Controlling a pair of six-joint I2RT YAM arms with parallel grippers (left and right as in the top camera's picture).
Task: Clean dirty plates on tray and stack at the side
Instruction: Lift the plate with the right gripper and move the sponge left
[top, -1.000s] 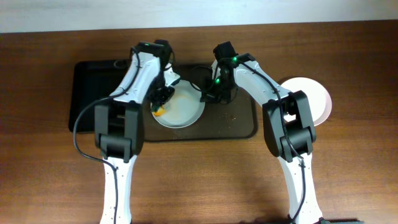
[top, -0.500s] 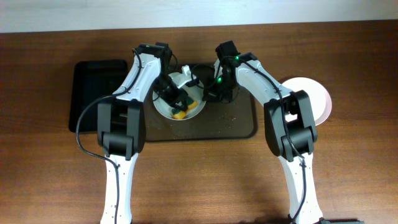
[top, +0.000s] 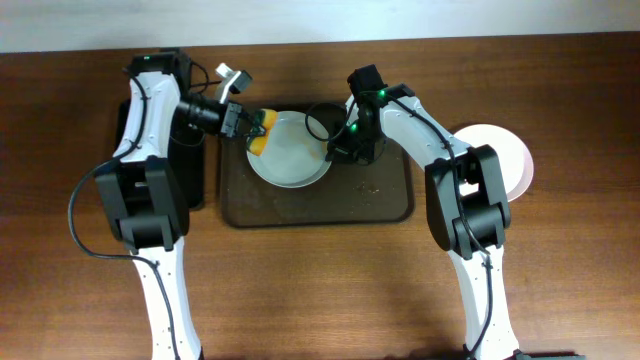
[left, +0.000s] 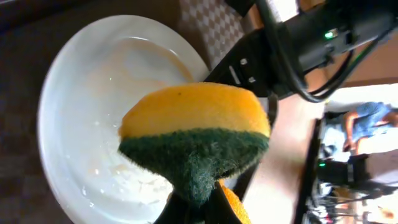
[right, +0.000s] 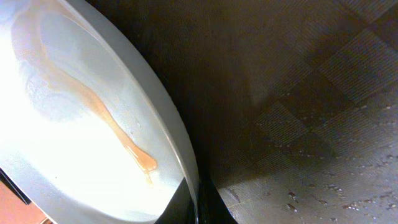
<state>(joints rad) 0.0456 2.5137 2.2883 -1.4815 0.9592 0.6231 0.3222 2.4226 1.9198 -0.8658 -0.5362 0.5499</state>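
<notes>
A white plate (top: 290, 150) with an orange-brown smear (right: 106, 118) lies on the dark brown tray (top: 380, 200). My right gripper (top: 340, 150) is shut on the plate's right rim (right: 186, 168). My left gripper (top: 245, 125) is shut on a yellow and green sponge (top: 260, 135), held just off the plate's left edge. In the left wrist view the sponge (left: 196, 134) hangs in front of the plate (left: 93, 99). Another white plate (top: 505, 160) lies on the table to the right of the tray.
A smaller black tray (top: 185, 170) sits left of the brown tray, mostly under my left arm. Small crumbs or drops dot the brown tray's right half (top: 375, 187). The table's far edge (top: 400, 40) meets a white wall.
My left arm has swung left and lifted the sponge off the plate's middle to its upper left edge. My right gripper has kept its hold on the rim.
</notes>
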